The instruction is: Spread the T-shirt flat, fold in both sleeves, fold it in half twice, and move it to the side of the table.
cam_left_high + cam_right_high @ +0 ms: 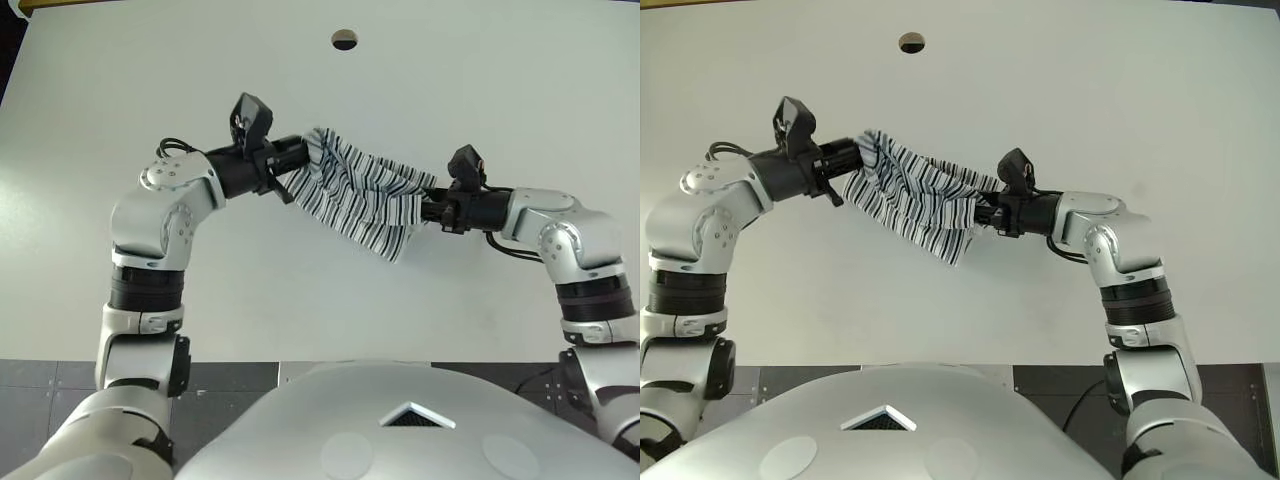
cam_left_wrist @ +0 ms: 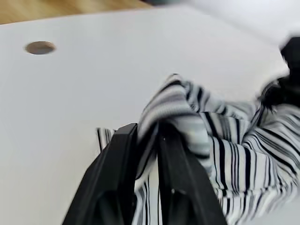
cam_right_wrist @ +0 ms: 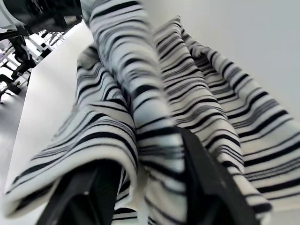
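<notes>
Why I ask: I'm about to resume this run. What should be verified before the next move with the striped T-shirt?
1. Left gripper shut on the striped T-shirt: ok.
2. Right gripper shut on its other end: ok.
3. T-shirt spread flat on the white table: not ok; it hangs bunched between the grippers.
4. Which part of the garment each gripper holds: cannot tell; the cloth is too bunched.
5. Round hole in the table apart from the cloth: ok.
</notes>
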### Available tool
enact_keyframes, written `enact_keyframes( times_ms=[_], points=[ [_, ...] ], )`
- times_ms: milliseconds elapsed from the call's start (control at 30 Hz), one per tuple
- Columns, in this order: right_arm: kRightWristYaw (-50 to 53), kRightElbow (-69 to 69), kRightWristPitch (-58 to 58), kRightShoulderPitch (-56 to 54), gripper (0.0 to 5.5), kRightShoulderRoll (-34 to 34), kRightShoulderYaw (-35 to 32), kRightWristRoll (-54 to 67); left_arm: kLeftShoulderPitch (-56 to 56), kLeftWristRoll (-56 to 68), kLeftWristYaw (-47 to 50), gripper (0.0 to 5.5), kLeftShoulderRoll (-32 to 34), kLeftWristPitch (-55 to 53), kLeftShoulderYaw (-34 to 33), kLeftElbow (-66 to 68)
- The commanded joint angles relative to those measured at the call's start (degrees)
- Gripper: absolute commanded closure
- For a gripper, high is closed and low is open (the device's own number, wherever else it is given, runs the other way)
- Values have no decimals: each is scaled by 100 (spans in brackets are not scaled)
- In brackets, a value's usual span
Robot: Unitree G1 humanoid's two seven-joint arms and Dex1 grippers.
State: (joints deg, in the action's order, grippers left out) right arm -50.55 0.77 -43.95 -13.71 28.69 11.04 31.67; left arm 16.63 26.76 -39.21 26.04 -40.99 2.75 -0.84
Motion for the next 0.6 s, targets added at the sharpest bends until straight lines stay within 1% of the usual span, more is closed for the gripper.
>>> enact_keyframes(
  times_ms=[33, 233, 400, 467, 600],
  points=[
    [118, 227, -120, -206, 352, -63, -269, -18, 319, 15, 386, 481, -274, -178, -322, 606],
    [455, 824, -302, -355, 352, -141, -872, 28, 675, -181, 778, 481, -623, 122, -603, 1709],
    [594, 1049, -393, -369, 352, -163, -1219, 47, 806, -371, 1006, 481, -759, 631, -787, 2186],
    [625, 1079, -393, -316, 352, -153, -1279, 16, 768, -479, 1068, 481, -779, 935, -839, 2208],
    [681, 1123, -352, -250, 352, -149, -1354, -59, 475, -433, 867, 481, -743, 1416, -945, 1640]
  ],
)
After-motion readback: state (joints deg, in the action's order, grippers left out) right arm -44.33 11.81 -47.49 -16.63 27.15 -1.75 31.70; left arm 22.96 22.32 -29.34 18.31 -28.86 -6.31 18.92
